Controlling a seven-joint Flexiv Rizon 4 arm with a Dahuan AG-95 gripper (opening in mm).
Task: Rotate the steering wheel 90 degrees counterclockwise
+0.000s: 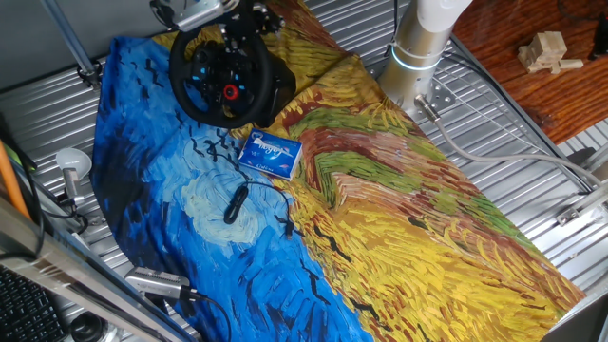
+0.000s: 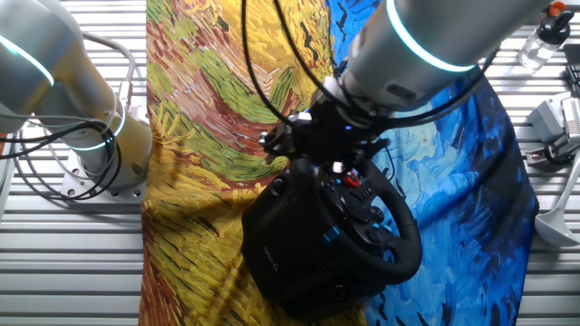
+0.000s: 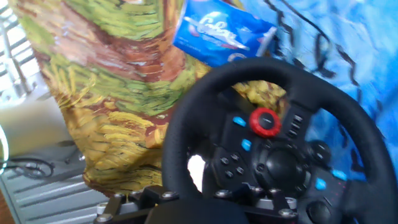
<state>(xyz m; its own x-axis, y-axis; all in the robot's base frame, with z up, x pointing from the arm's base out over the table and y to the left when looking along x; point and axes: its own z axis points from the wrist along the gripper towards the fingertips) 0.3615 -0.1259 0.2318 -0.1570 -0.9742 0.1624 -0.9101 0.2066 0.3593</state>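
One steering wheel (image 1: pixel 228 71) stands on the worktop (image 1: pixel 475 133), with one red knob (image 1: pixel 231 92) on its hub. One blue packet (image 1: pixel 270 153) lies beside it, and one thin black cable (image 1: pixel 249 201) with one plug. One painted cloth (image 1: pixel 399 218) covers the worktop. One small wooden block figure (image 1: pixel 543 52) sits on the wooden surface (image 1: pixel 532 95) apart.

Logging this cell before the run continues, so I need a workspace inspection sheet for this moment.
Surface: painted cloth over a slatted metal table.
Job's things: wheel on its black base, at the cloth's far end.
Clutter: blue packet beside the wheel.
Gripper: gripper at the wheel's upper rim; open.
Cables: thin black cable loose on the cloth.
Surroundings: wooden blocks on a wooden top; second arm's base.
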